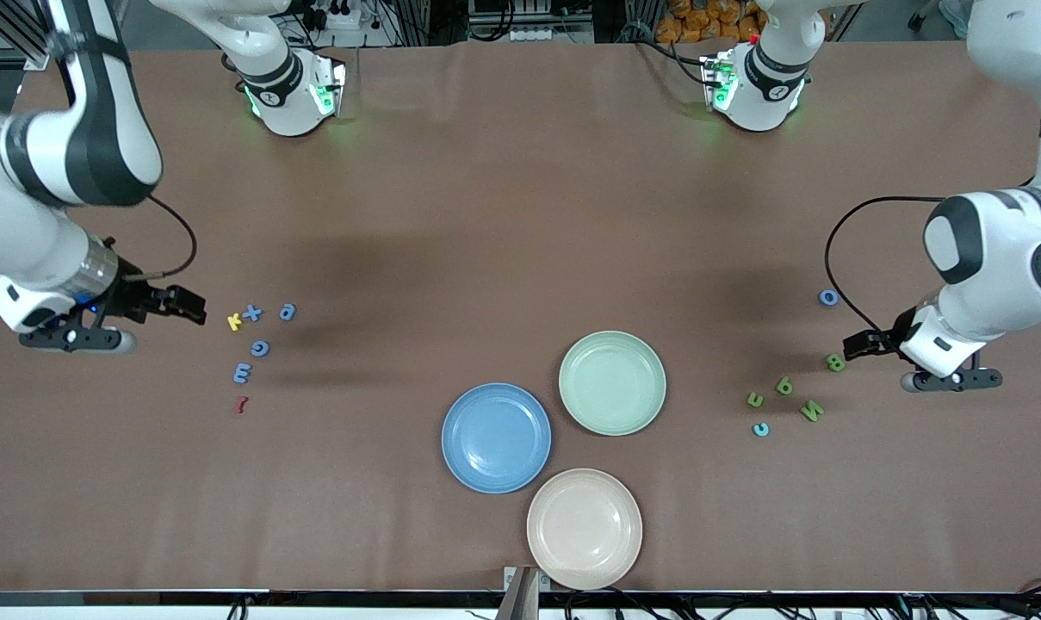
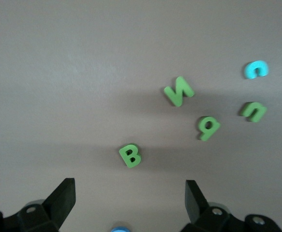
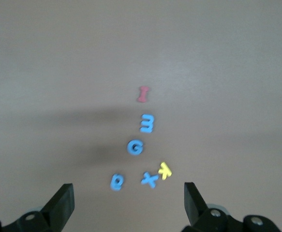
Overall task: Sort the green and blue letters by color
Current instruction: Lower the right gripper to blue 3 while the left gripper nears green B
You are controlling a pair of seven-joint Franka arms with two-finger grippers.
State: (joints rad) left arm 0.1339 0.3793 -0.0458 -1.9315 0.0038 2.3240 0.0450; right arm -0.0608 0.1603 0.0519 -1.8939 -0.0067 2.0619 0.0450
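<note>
Several blue letters lie toward the right arm's end: an X, a rounded one, a G and an E. My right gripper hovers open beside them; its wrist view shows the X and G. Toward the left arm's end lie green letters B, P, U and N, plus a blue O and a light blue C. My left gripper hovers open beside the B.
A green plate, a blue plate and a beige plate stand empty mid-table, the beige one nearest the front camera. A yellow letter touches the X; a dark red squiggle lies nearer the camera than the E.
</note>
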